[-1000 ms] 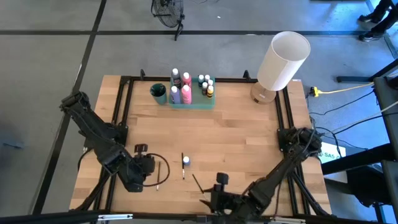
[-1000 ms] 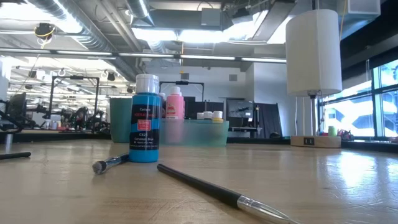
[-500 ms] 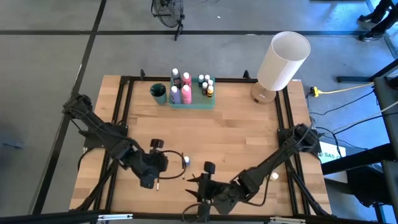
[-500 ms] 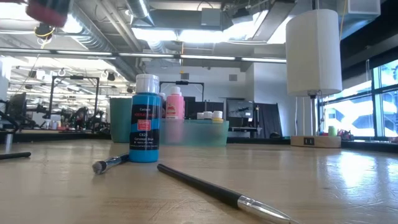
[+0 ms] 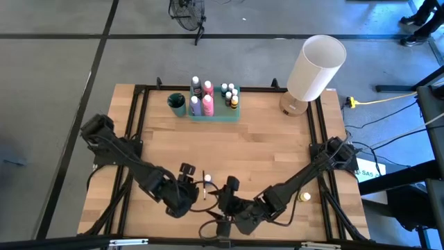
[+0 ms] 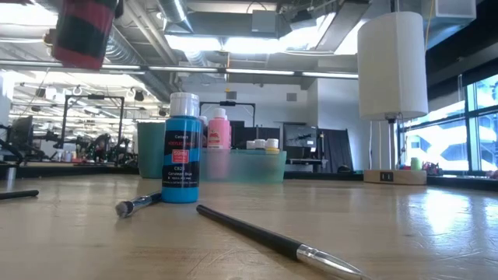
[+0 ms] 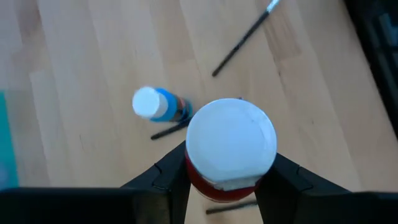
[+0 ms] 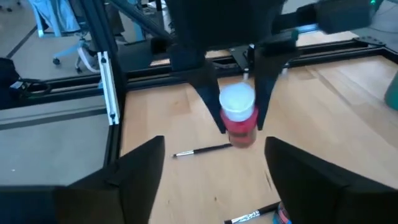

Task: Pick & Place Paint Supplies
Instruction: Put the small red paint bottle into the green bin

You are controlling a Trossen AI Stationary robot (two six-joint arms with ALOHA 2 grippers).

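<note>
Holding a red paint bottle (image 7: 231, 152) by its body, the left gripper (image 7: 227, 180) has its fingers clamped on either side just below the white cap, bottle upright and lifted clear of the table (image 5: 277, 149). The right gripper (image 8: 211, 168) faces it from close by, its fingers spread wide with nothing between them; the red bottle sits straight ahead of it in the right wrist view. Just beyond the left gripper stands a blue bottle (image 6: 180, 148), with one paintbrush (image 6: 138, 204) lying against its base and another brush (image 6: 272, 239) nearer the low camera. The green tray (image 5: 215, 111), already carrying several bottles, is well away from both grippers, across the table, beside a dark cup (image 5: 176, 103) and the white lamp (image 5: 316, 66). My read: this looks like either a carry to the tray or a handover between arms. Notes for doing it well: keep the bottle vertical, since the grip is high on it; if handing over, the right fingers should close on the body lower down before the left lets go; lift enough to clear the blue bottle's cap.
</note>
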